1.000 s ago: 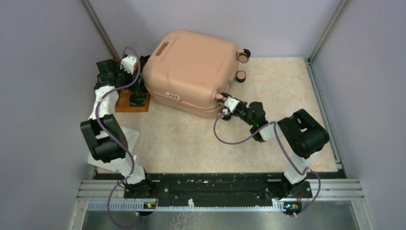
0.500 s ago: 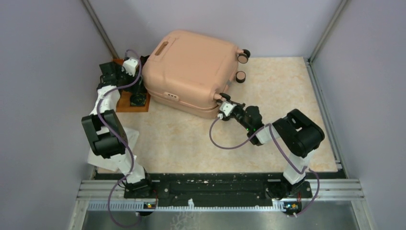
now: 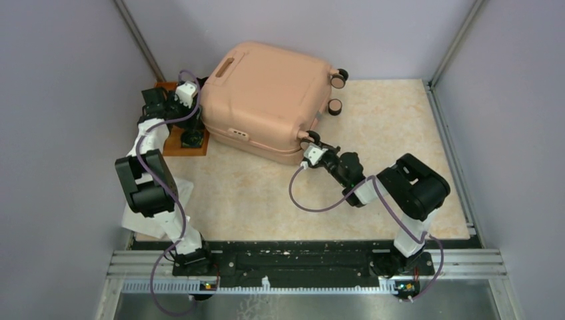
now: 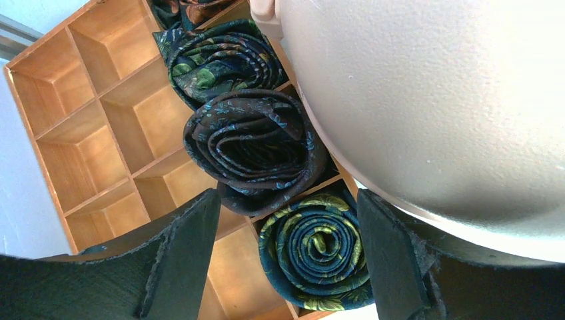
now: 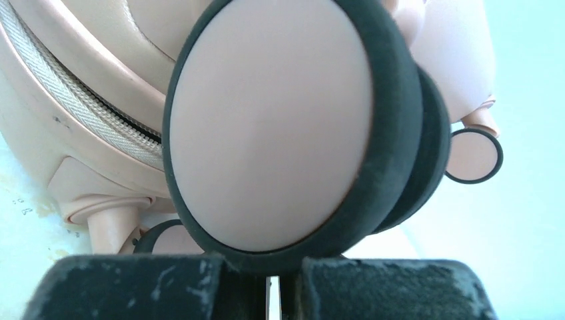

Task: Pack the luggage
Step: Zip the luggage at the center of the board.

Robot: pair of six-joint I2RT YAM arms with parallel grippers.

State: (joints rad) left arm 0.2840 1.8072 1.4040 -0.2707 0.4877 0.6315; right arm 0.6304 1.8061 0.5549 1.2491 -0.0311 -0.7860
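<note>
Luggage: the peach-pink suitcase (image 3: 266, 93) lies closed on its side at the far left-centre of the beige table (image 3: 380, 153), its left edge hanging over the orange tray (image 3: 170, 143).
Overhead view only: the whole layout, both arms reaching in from the near edge, two wheels (image 3: 337, 91) sticking out on the case's far right side, and a grip slot (image 3: 225, 67) in the upper shell.
Left gripper (image 4: 288, 200): it sits at the left flank of the case above the tray, with jaws wide apart and nothing between them.
Left wrist view only: the tray is a grid of wooden compartments holding rolled neckties. A green-and-yellow tie lies below the gap between the fingers, a brown-and-blue tie is further off, and a dark leafy tie (image 4: 220, 63) is beyond it. The case's curved shell fills the right of this view and covers part of the tray.
Right gripper (image 5: 274, 267): it is at the near right corner of the case with jaws together, only a thin slit showing between the pads.
Right wrist view only: a pink-faced, black-tyred caster wheel (image 5: 266, 120) looms right at the fingertips. I cannot tell whether it touches them. Its twin (image 5: 420, 153) is behind it, and the woven zipper band (image 5: 73, 107) runs along the shell seam on the left.
</note>
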